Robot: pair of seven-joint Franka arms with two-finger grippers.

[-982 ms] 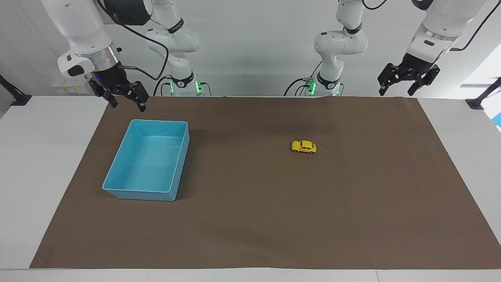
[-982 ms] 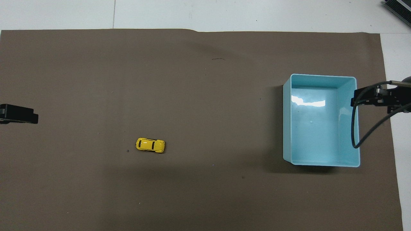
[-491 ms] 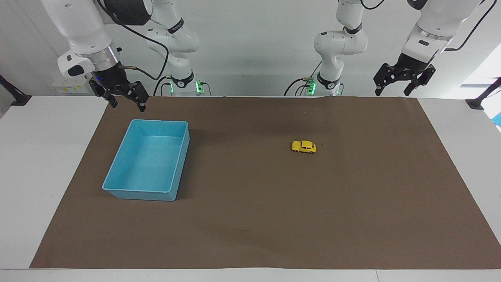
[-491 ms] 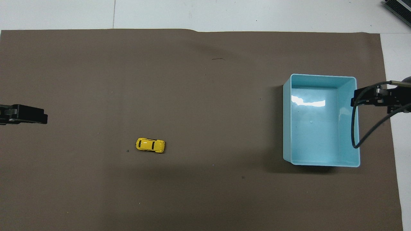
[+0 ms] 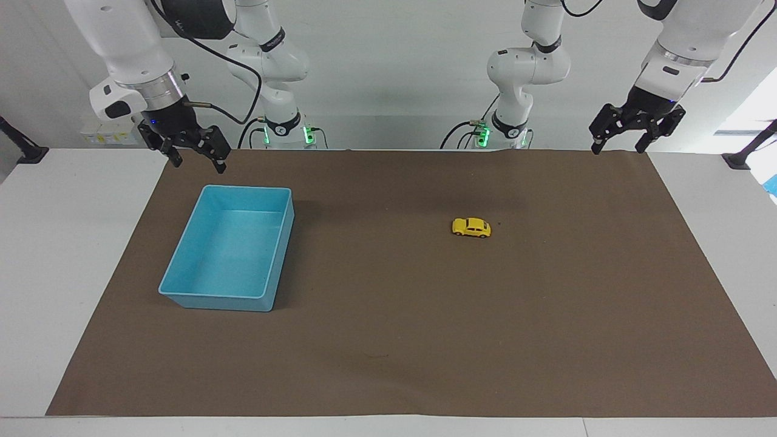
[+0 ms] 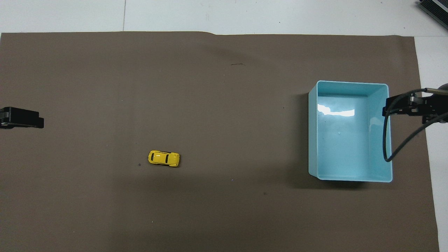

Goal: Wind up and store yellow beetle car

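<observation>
The yellow beetle car [image 5: 471, 227] stands on its wheels on the brown mat [image 5: 425, 340], toward the left arm's end of the table; it also shows in the overhead view [image 6: 163, 158]. My left gripper [image 5: 618, 148] hangs open and empty in the air over the mat's edge at the left arm's end, well apart from the car; only its tip [image 6: 21, 118] shows from above. My right gripper [image 5: 199, 165] is open and empty, raised over the mat's corner by the blue bin, and it waits there [image 6: 409, 105].
An empty light blue bin [image 5: 246, 189] sits on the mat toward the right arm's end, seen from above too [image 6: 351, 83]. The mat [image 6: 224, 105] covers most of the white table.
The left gripper swung a little toward the table's middle and then back, and now hangs at the same height as before. The car, the bin and the right arm have not moved.
</observation>
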